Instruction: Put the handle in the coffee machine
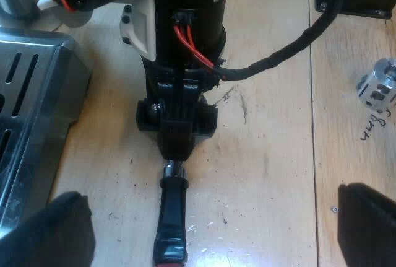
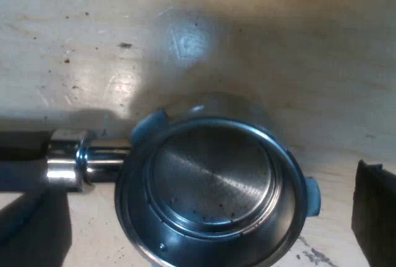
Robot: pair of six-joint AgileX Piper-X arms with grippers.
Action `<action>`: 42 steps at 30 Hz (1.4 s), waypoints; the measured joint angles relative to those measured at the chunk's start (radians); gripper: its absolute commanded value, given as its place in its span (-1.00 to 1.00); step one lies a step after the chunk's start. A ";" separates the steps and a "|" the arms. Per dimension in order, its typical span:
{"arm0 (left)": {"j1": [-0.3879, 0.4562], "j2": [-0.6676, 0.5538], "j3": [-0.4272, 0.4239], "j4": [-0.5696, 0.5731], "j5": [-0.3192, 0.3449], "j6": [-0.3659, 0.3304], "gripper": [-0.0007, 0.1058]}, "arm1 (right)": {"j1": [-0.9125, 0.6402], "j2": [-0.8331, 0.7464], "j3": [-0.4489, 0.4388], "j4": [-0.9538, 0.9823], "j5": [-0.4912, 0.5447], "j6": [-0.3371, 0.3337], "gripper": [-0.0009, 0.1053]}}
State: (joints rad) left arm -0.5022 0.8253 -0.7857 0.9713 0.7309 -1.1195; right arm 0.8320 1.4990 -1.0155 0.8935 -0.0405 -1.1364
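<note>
1. Desk (image 1: 272,168) of pale wood, left wrist view: it carries the holder (image 1: 173,217), the espresso machine (image 1: 31,112) and a small metal cylinder (image 1: 378,90).
2. State of left pincer (image 1: 210,196): fingers (image 1: 55,230) spread wide, gripping nothing. The handle's red end (image 1: 168,256) shows between them and touches neither.
3. Position of holder: flat on the desk and loose. It lies near the espresso machine's slotted drip tray (image 1: 18,93), with bare desk between. The dark handle (image 1: 174,199) runs out from under the right arm. The basket end is hidden beneath that arm.
4. Position of right pincer (image 1: 176,134): directly above the holder's basket end, close over the desk.
5. Position of metal cylinder: on the desk, well apart from the holder, beside a handwritten mark (image 1: 377,127).
6. Right wrist view, holder (image 2: 210,186): the round metal basket lies open upward directly beneath the camera, with a few dark specks on its floor. A bright neck (image 2: 80,161) joins the basket to the dark handle (image 2: 21,158).
7. State of right pincer (image 2: 204,217): fingers (image 2: 374,211) spread, one on each side of the basket, pinching nothing. A strip of desk (image 2: 247,44) shows between one finger and the basket's side lug (image 2: 312,196). The other finger sits beside the neck; contact there cannot be told.
</note>
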 measured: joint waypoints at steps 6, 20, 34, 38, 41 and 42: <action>0.000 0.000 0.000 0.000 0.000 0.000 0.54 | 0.000 0.039 -0.002 0.009 -0.007 0.000 0.77; 0.000 0.000 0.000 0.000 0.000 0.000 0.54 | 0.000 0.051 -0.002 0.000 0.033 -0.002 0.77; 0.000 0.000 0.000 0.000 0.000 0.000 0.54 | 0.000 0.051 -0.002 -0.025 0.027 -0.007 0.77; 0.000 0.000 0.000 0.000 0.000 0.000 0.54 | 0.000 0.051 -0.002 -0.026 0.027 -0.007 0.77; 0.000 0.000 0.000 0.000 0.000 0.000 0.54 | 0.000 0.051 -0.002 -0.026 0.023 -0.007 0.60; 0.000 0.000 0.000 0.000 0.000 0.000 0.54 | 0.000 0.051 -0.002 -0.026 0.023 -0.007 0.43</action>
State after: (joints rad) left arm -0.5022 0.8253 -0.7857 0.9713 0.7309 -1.1195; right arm 0.8320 1.5503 -1.0177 0.8678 -0.0174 -1.1430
